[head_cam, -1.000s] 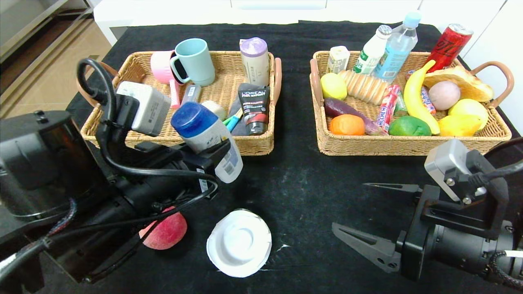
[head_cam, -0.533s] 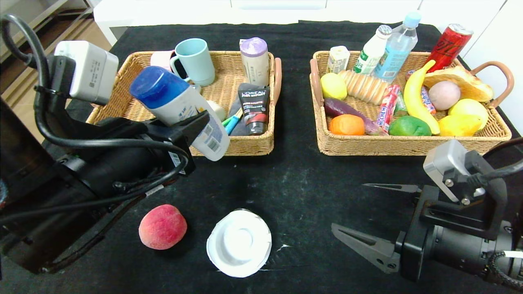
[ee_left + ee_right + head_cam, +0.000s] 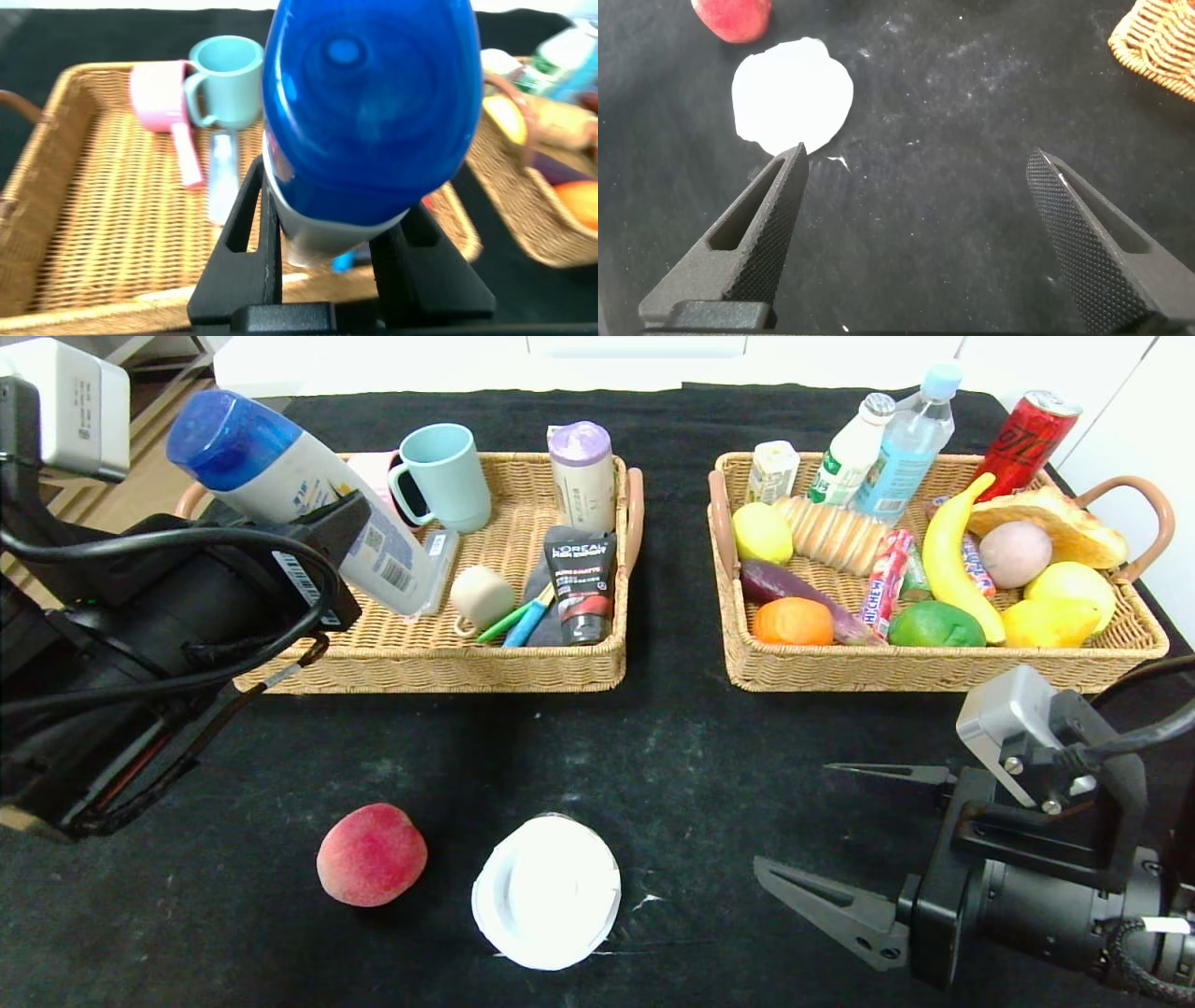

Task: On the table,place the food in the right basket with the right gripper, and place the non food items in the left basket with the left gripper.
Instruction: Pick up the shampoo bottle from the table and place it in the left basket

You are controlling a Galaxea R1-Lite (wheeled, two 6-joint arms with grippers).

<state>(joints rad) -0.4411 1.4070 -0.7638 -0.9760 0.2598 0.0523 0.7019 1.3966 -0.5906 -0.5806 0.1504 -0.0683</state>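
My left gripper is shut on the white bottle with a blue cap and holds it tilted in the air above the near left part of the left basket. In the left wrist view the bottle sits between the jaws of that gripper. My right gripper is open and empty low over the table at the front right. The peach and the white dish lie on the cloth at the front. The eggplant, orange and Hi-Chew stick lie in the right basket.
The left basket holds a teal mug, a purple-capped container and a black tube. The right basket holds a banana, lemons, bread, bottles and a red can. In the right wrist view the dish and peach lie beyond the open gripper.
My left gripper has lifted the bottle up and away to the left, from near the peach to above the left basket, uncovering the peach. The right gripper has barely shifted.
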